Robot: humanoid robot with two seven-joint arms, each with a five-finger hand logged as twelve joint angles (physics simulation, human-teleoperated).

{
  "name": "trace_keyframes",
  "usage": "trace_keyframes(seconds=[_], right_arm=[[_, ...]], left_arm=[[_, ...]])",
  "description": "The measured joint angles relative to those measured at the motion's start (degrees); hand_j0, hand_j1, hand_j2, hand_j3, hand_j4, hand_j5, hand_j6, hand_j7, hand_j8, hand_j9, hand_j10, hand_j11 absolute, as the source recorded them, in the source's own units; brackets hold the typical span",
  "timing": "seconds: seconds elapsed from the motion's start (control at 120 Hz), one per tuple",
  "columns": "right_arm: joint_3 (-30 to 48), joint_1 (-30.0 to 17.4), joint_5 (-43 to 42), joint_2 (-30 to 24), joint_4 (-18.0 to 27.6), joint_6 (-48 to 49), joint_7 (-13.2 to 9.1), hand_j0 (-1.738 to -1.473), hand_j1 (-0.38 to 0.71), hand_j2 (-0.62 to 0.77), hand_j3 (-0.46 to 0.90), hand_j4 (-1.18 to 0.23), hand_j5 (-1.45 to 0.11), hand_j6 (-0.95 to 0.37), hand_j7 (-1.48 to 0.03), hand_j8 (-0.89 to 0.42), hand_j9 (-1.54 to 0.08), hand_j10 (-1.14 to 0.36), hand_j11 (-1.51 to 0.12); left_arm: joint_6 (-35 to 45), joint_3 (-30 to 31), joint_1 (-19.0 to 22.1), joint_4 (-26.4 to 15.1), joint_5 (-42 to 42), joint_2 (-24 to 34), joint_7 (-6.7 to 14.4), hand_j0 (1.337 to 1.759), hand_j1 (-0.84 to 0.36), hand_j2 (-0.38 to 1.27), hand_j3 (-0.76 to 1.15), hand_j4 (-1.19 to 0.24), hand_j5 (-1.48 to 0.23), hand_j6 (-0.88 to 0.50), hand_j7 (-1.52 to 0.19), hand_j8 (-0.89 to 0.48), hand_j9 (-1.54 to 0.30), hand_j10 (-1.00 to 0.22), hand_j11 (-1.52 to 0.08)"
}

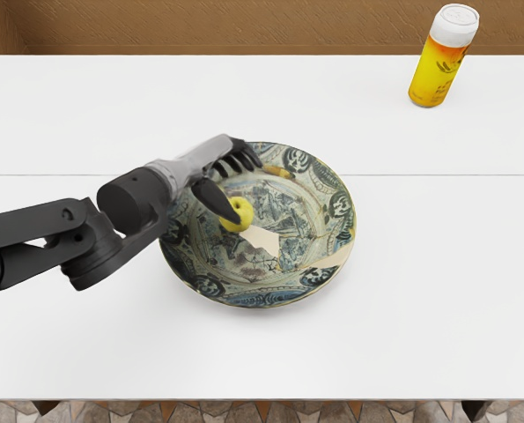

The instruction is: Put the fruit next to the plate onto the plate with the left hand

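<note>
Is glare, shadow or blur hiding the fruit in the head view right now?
Head view: sharp, no blur; flat, even light, no glare on the white table; only a faint shadow under the plate; the fruit shows clearly, yellow against the pattern, beside the thumb of the left hand.

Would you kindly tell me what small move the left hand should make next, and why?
Probably lift the left hand a little, straight up off the plate. The yellow fruit already seems to rest inside the patterned plate, and the fingers are spread past it, not wrapped round it. The thumb lies close beside the fruit, so rising first should avoid nudging it.
</note>
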Motion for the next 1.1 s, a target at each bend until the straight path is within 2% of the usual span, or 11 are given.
trace_keyframes(seconds=[0.1, 0.15, 0.333, 0.417, 0.508, 0.6, 0.642, 0.742, 0.883, 0.983, 1.1], right_arm=[[0.00, 0.00, 0.00, 0.00, 0.02, 0.00, 0.00, -1.658, -0.35, 0.00, 0.00, 0.00, 0.00, 0.00, 0.00, 0.00, 0.00, 0.00, 0.00], [0.01, 0.00, 0.00, 0.00, 0.03, 0.00, -0.01, -1.658, -0.35, 0.00, 0.00, 0.00, 0.00, 0.00, 0.00, 0.00, 0.00, 0.00, 0.00], [0.07, 0.00, 0.00, 0.00, 0.15, 0.00, 0.00, -1.658, -0.35, 0.00, 0.00, 0.00, 0.00, 0.00, 0.00, 0.00, 0.00, 0.00, 0.00], [0.06, 0.01, 0.00, 0.00, 0.34, 0.00, 0.01, -1.658, -0.35, 0.00, 0.00, 0.00, 0.00, 0.00, 0.00, 0.00, 0.00, 0.00, 0.00], [0.07, 0.01, 0.00, 0.00, 0.66, 0.00, 0.02, -1.658, -0.35, 0.00, 0.00, 0.00, 0.00, 0.00, 0.00, 0.00, 0.00, 0.00, 0.00], [0.08, 0.01, 0.13, 0.00, 0.86, 0.00, 0.03, -1.658, -0.35, 0.00, 0.00, 0.00, 0.00, 0.00, 0.00, 0.00, 0.00, 0.00, 0.00], [0.08, 0.01, 0.17, 0.00, 0.91, 0.00, 0.04, -1.658, -0.35, 0.00, 0.00, 0.00, 0.00, 0.00, 0.00, 0.00, 0.00, 0.00, 0.00], [0.12, -0.01, 0.23, 0.00, 0.97, 0.00, 0.07, -1.658, -0.35, 0.00, 0.00, 0.00, 0.00, 0.00, 0.00, 0.00, 0.00, 0.00, 0.00], [0.16, -0.06, 0.27, 0.00, 1.27, 0.03, 0.07, -1.658, -0.35, 0.00, 0.00, 0.00, 0.00, 0.00, 0.00, 0.00, 0.00, 0.00, 0.00], [0.17, -0.08, 0.27, 0.00, 1.79, 0.01, 0.06, -1.658, -0.35, 0.00, 0.00, 0.00, 0.00, 0.00, 0.00, 0.00, 0.00, 0.00, 0.00], [0.12, -0.08, 0.26, 0.00, 2.03, 0.00, 0.05, -1.658, -0.35, 0.00, 0.00, 0.00, 0.00, 0.00, 0.00, 0.00, 0.00, 0.00, 0.00]], left_arm=[[0.14, -0.03, -0.12, -0.29, -0.32, 0.16, -0.01, 1.655, 0.01, 0.06, 0.00, -0.38, -0.50, -0.35, -0.50, -0.32, -0.51, -0.37, -0.51], [0.07, -0.39, -0.48, -1.12, -1.89, 0.55, -0.01, 1.656, 0.07, 0.05, 0.00, -0.31, -0.41, -0.28, -0.41, -0.26, -0.41, -0.30, -0.42], [-4.00, -5.46, 0.04, -2.30, -16.46, 1.46, -0.01, 1.657, 0.22, 0.02, 0.00, -0.14, -0.18, -0.13, -0.18, -0.12, -0.18, -0.13, -0.18], [-10.49, -10.09, 0.48, -2.43, -26.88, 6.78, -0.01, 1.657, 0.26, 0.02, 0.00, -0.10, -0.12, -0.09, -0.12, -0.08, -0.12, -0.09, -0.13], [-21.63, -15.82, 3.68, -2.46, -39.64, 13.94, -0.01, 1.658, 0.29, 0.01, 0.00, -0.07, -0.08, -0.06, -0.09, -0.06, -0.09, -0.06, -0.09], [-34.82, -20.06, 5.14, -2.45, -54.07, 24.25, -0.01, 1.658, 0.30, 0.01, 0.00, -0.05, -0.06, -0.04, -0.06, -0.04, -0.06, -0.05, -0.06], [-40.46, -21.07, 5.53, -2.40, -60.86, 30.64, -0.01, 1.658, 0.31, 0.01, 0.00, -0.04, -0.05, -0.04, -0.05, -0.04, -0.05, -0.04, -0.05], [-47.55, -22.24, 9.34, -1.04, -74.98, 40.01, -0.01, 1.658, 0.32, 0.01, 0.00, -0.03, -0.04, -0.03, -0.04, -0.03, -0.04, -0.03, -0.04], [-50.84, -22.71, 11.11, 1.02, -85.75, 41.84, -0.01, 1.658, 0.33, 0.00, 0.00, -0.02, -0.03, -0.02, -0.03, -0.02, -0.03, -0.02, -0.03], [-51.55, -22.40, 11.34, 1.48, -88.10, 45.39, -0.01, 1.658, 0.33, 0.00, 0.00, -0.02, -0.02, -0.01, -0.02, -0.01, -0.02, -0.02, -0.02], [-51.85, -21.98, 11.29, 1.67, -89.34, 44.25, -0.01, 1.658, 0.33, 0.00, 0.00, -0.01, -0.02, -0.01, -0.02, -0.01, -0.02, -0.01, -0.02]])
